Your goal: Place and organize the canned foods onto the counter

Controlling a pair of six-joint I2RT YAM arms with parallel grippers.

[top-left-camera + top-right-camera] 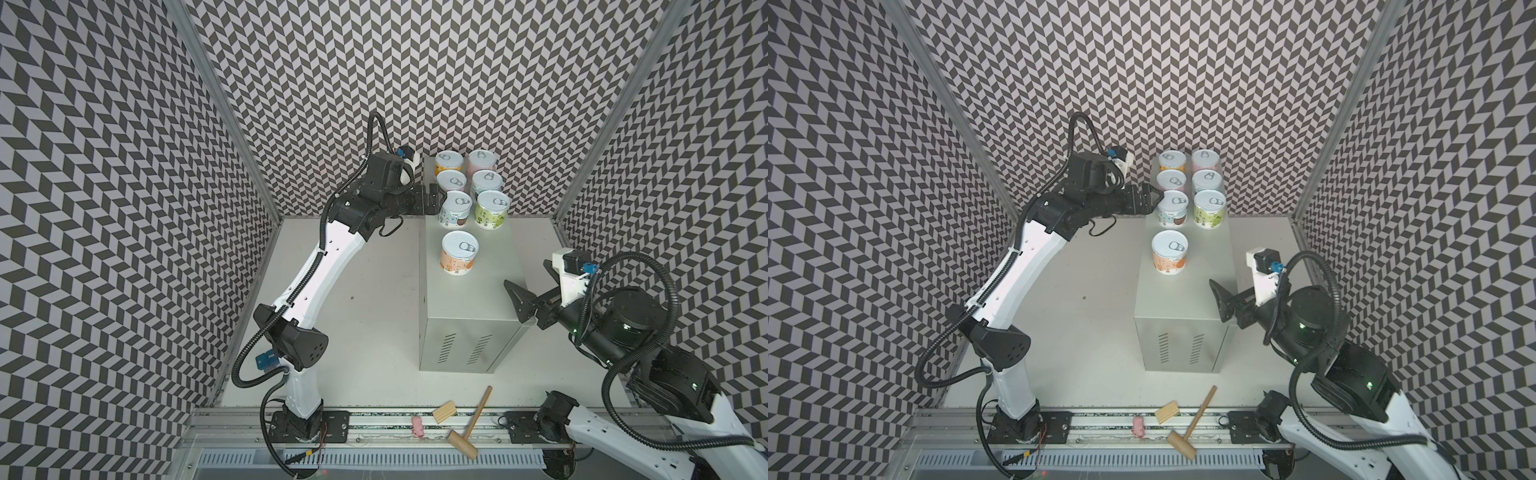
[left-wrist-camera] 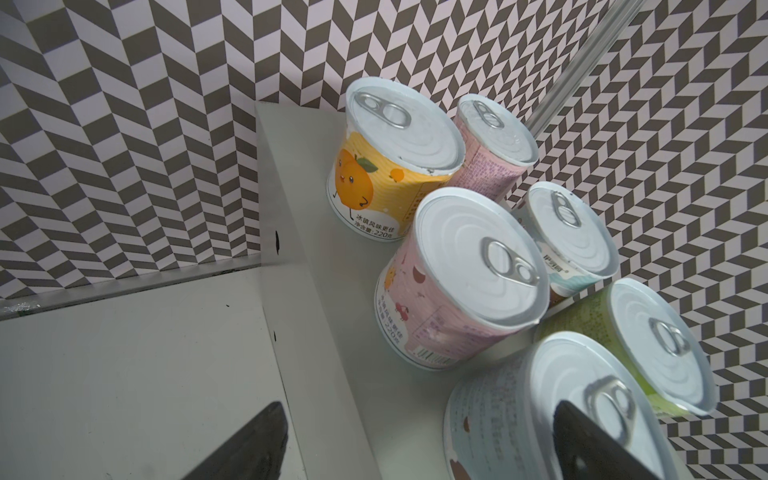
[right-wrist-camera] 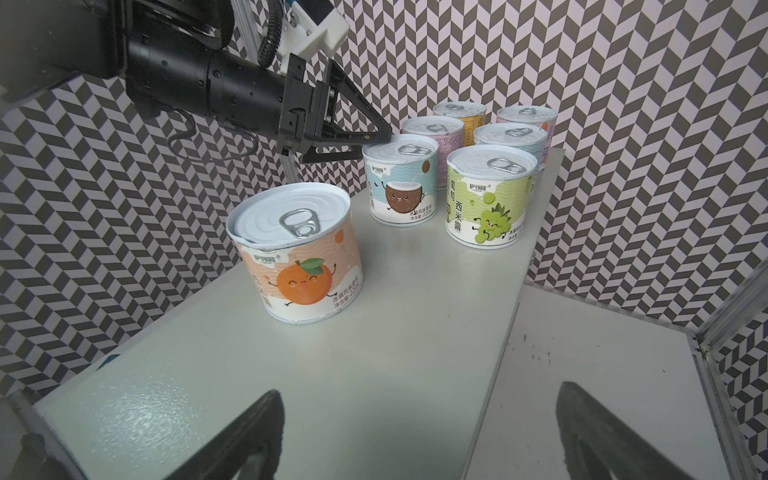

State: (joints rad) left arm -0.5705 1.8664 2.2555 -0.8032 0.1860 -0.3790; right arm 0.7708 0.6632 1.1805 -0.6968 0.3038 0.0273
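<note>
canned foods (image 1: 451,181) stood upright on the grey cabinet's surface (image 1: 490,291), the orange can (image 1: 459,252) alone nearest and six paired behind it. right fingers (image 1: 517,297) hung apart and empty at the near right edge; left fingers (image 1: 1150,195) were spread by the light blue can (image 1: 1172,209).

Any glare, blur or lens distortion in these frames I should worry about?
Both top views: wide-angle, wall posts splay outward; sharp, evenly lit. Left wrist: left gripper's fingers blurred up close; pink can lid bright, rings still readable. Right wrist: soft sheen on the counter near the lens; right gripper's fingers out of focus, orange can crisp.
</note>
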